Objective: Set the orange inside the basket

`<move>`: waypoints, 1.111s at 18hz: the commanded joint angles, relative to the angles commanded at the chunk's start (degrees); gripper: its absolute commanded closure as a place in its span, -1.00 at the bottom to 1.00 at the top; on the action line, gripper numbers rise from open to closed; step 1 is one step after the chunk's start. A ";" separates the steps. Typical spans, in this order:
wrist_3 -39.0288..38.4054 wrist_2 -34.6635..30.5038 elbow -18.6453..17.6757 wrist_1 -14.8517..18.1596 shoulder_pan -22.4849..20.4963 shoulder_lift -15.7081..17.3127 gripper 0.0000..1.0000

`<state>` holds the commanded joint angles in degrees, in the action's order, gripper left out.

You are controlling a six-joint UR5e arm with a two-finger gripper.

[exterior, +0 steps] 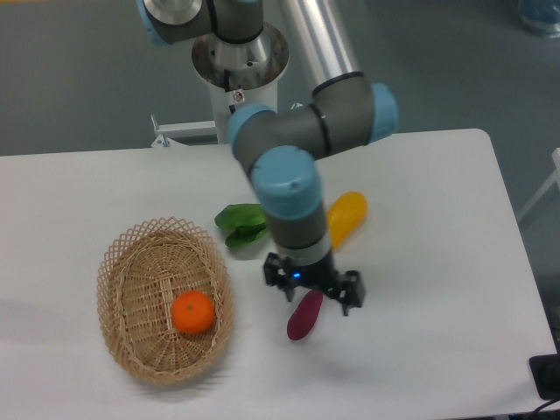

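Note:
The orange (193,312) lies inside the wicker basket (127,262) at the left front of the table, resting on the basket's floor near its right wall. My gripper (312,293) is well to the right of the basket, hanging over the purple fruit. Its fingers are spread apart and hold nothing.
A purple elongated fruit (303,318) lies partly under the gripper. A yellow-orange mango-shaped fruit (348,215) and a green leafy vegetable (241,224) lie behind it, both partly hidden by the arm. The table's right edge is near x 600.

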<state>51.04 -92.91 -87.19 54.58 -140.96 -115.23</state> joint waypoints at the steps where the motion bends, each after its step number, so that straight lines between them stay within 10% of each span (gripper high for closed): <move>1: 1.85 0.71 0.00 1.22 -1.06 0.18 -1.00; 6: 11.61 3.26 2.28 8.96 -5.37 0.71 -1.00; 20: 18.75 3.09 1.76 8.17 -8.19 0.18 -1.00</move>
<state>69.79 -89.82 -85.43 62.75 -149.15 -115.05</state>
